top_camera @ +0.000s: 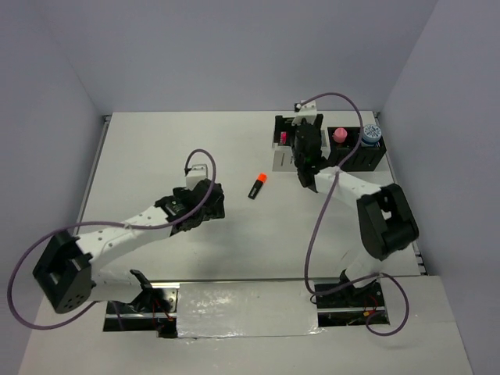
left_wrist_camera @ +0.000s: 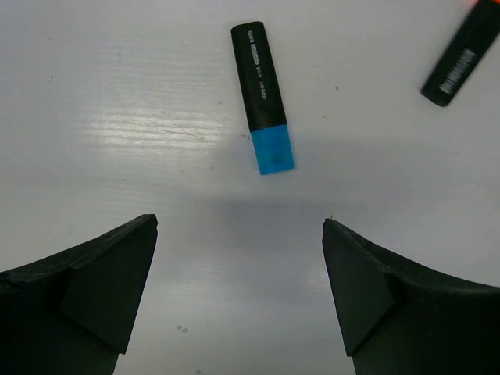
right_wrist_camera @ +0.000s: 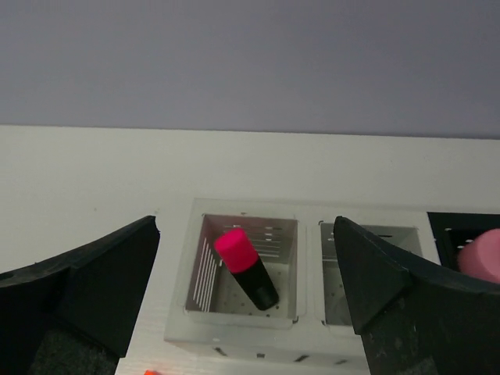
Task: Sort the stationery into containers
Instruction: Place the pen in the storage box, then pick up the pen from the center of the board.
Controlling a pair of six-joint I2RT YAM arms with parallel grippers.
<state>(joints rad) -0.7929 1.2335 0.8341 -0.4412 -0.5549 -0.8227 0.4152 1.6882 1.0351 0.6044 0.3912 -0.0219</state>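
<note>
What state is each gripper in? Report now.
Left gripper: open, holding nothing.
Right gripper: open, holding nothing; pink-capped highlighter sits in the white box.

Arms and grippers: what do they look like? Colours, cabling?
Both arms have white links with black joint housings. The left arm and right arm each carry a looping purple cable. The left gripper and right gripper have matte black wedge-shaped fingers.

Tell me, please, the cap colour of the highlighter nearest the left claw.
Blue cap, on a short black highlighter; clearest in left wrist view.
</note>
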